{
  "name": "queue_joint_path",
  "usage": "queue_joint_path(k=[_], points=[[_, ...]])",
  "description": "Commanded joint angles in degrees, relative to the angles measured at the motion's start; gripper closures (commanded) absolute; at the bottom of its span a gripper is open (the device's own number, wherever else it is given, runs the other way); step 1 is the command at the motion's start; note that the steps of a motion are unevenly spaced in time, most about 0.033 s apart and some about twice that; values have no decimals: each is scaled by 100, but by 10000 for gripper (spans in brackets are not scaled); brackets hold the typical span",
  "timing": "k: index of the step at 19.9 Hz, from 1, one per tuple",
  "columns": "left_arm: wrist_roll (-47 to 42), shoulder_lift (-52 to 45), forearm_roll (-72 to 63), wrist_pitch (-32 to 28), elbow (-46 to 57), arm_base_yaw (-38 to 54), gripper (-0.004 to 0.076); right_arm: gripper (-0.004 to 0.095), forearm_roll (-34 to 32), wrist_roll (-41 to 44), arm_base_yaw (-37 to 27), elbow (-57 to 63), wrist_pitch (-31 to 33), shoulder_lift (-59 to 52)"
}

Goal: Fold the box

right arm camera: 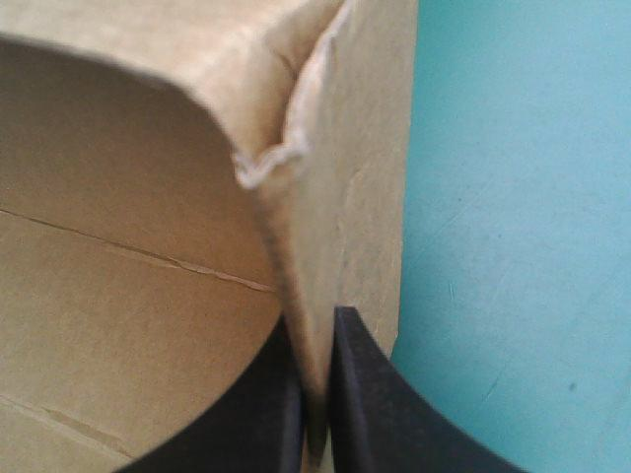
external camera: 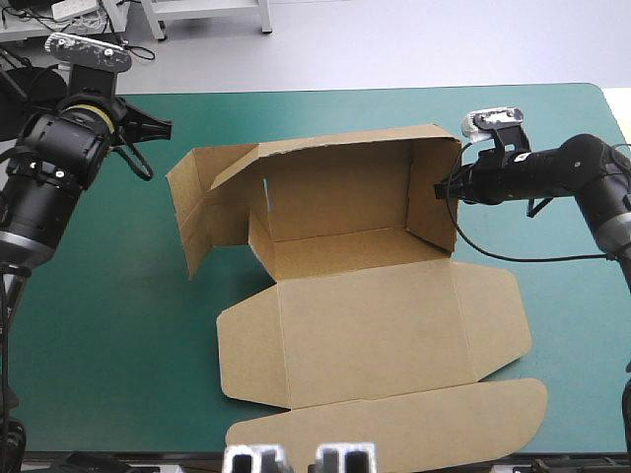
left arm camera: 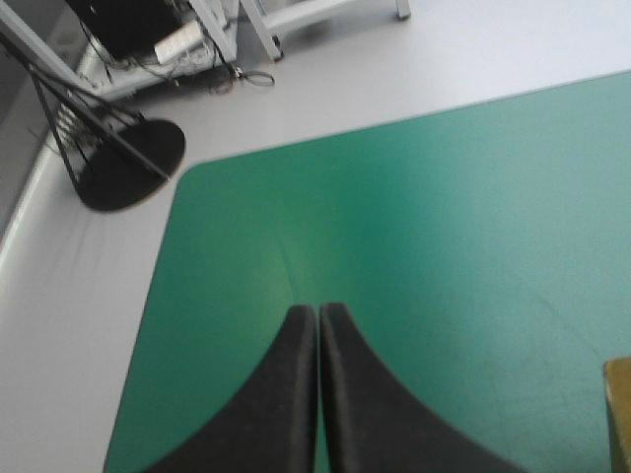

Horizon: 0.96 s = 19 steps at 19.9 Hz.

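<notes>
The brown box (external camera: 340, 197) lies in the middle of the table with its back wall and right wall (external camera: 434, 192) raised. Its lid (external camera: 375, 335) is flat toward the front, and a left flap (external camera: 192, 212) stands splayed outward. My right gripper (external camera: 446, 187) is shut on the upper edge of the right wall; in the right wrist view the black fingers (right arm camera: 370, 394) pinch the board (right arm camera: 345, 197) between them. My left gripper (external camera: 156, 126) hangs shut and empty above the table's far-left corner, away from the box. A small corner of the box (left arm camera: 619, 414) shows beside my left gripper (left arm camera: 317, 313).
The teal-green cover (external camera: 99, 325) shows on both sides of the box. The lid's rounded front flap (external camera: 394, 429) reaches close to the table's front edge. The table's far-left corner (left arm camera: 187, 172) lies ahead of the left gripper.
</notes>
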Motion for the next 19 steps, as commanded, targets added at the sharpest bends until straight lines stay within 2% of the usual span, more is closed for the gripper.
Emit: queue_joint_path(k=[1,4,8,15,19], points=[[533,-214,-761,-14,-160,404,727,908,-73,578,11,-492,327,-248],[695,-214,-1252,284,-65,899,727,908,-500,1086,11,-816,852,-207],[768,-214,-1321,620,184,1035,727,908,-737,1344,11,-1004,1574,287],[920,-214,-1529,574,230,1035,727,908,-761,1367,11,-1035,1649,1105],[935,-214,-1529,560,230,1035,727,908,-812,1298,41,-1056,1170,1341]])
